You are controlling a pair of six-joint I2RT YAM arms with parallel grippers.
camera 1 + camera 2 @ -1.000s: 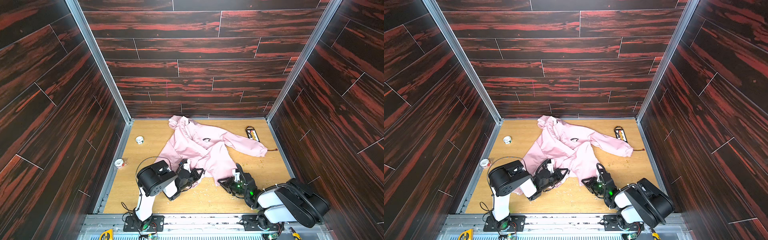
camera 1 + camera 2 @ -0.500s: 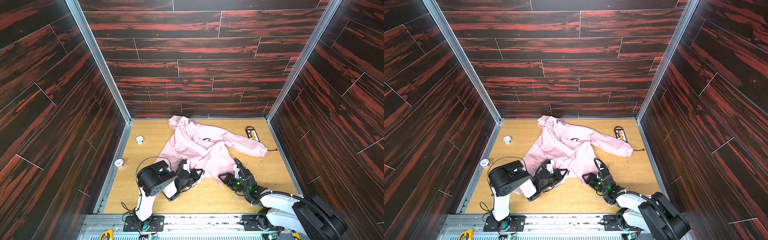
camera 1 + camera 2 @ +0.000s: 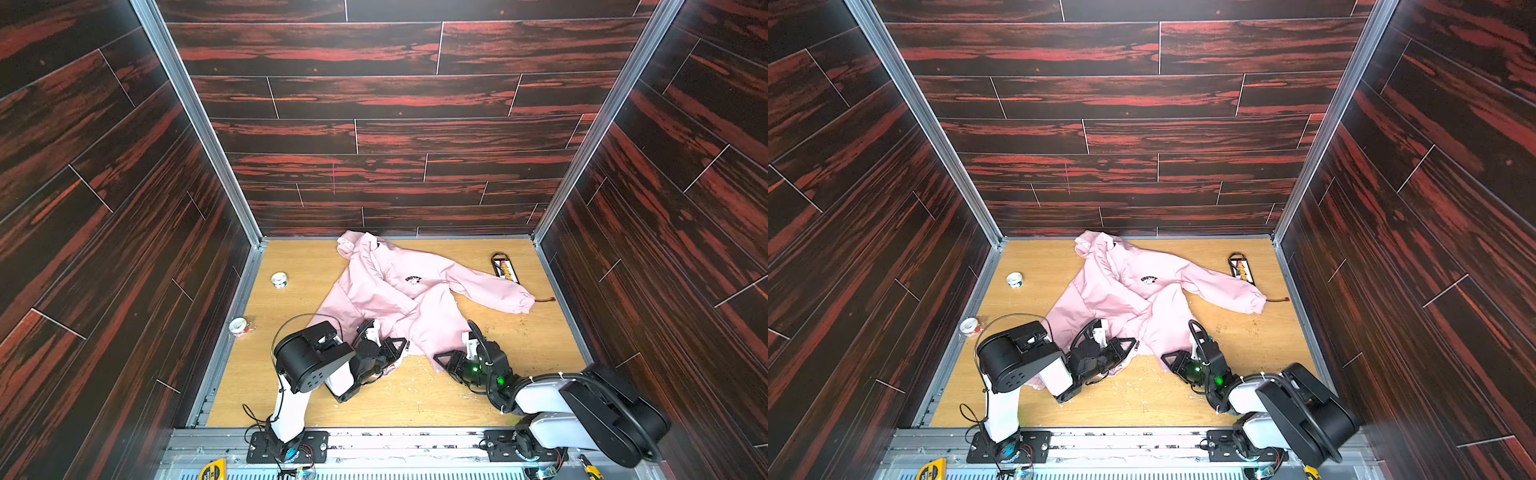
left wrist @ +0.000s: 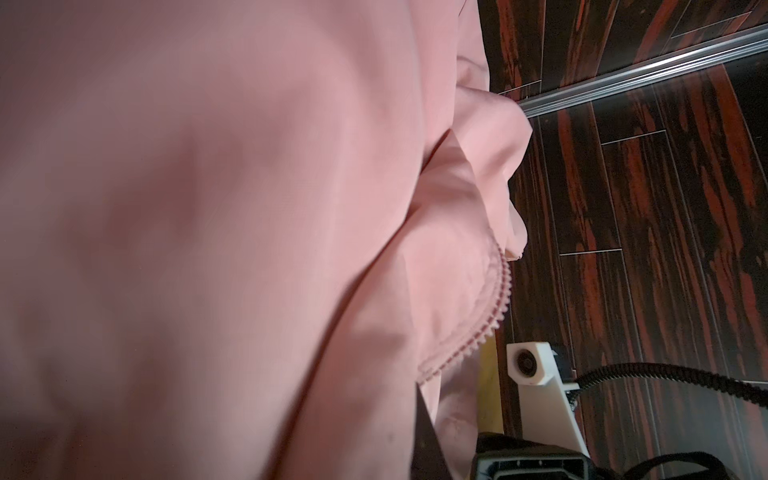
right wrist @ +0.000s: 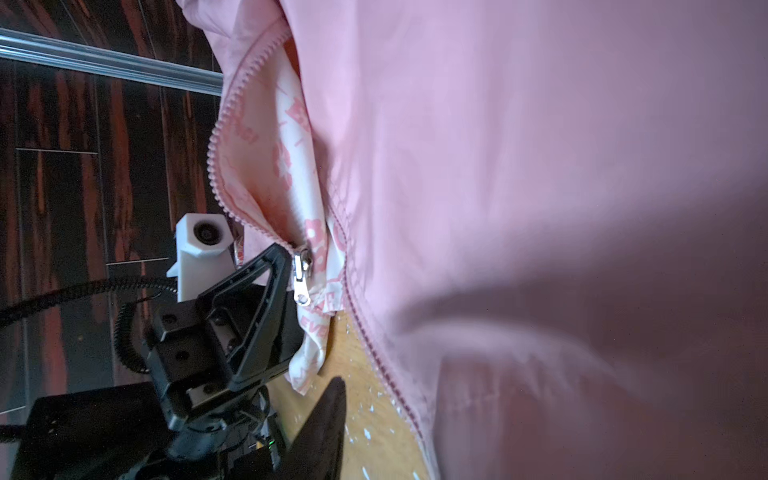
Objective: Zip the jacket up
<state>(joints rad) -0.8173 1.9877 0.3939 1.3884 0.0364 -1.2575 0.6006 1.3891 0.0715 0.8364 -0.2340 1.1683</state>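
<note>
The pale pink jacket (image 3: 399, 291) (image 3: 1129, 291) lies spread on the wooden floor, its front open at the hem. My left gripper (image 3: 397, 347) (image 3: 1128, 345) is shut on the hem of one front panel. In the right wrist view its tip (image 5: 284, 255) sits just beside the silver zipper slider (image 5: 301, 274). My right gripper (image 3: 442, 359) (image 3: 1169, 359) is low at the other panel's corner. One black finger (image 5: 328, 415) stands apart from that panel's zipper teeth (image 5: 374, 353), with bare wood between. Its other finger is hidden behind blurred pink cloth. Zipper teeth (image 4: 490, 307) edge the cloth in the left wrist view.
Two tape rolls (image 3: 279, 279) (image 3: 239, 325) lie near the left wall. A black pack with an orange label (image 3: 505, 268) lies at the back right, and a thin red-tipped wire (image 3: 544, 299) by the sleeve cuff. Dark wood walls close three sides. White specks litter the floor.
The right arm stretched forward and then drew its elbow back up. Its gripper has shifted a little left along the hem. The left arm and jacket have not moved.
</note>
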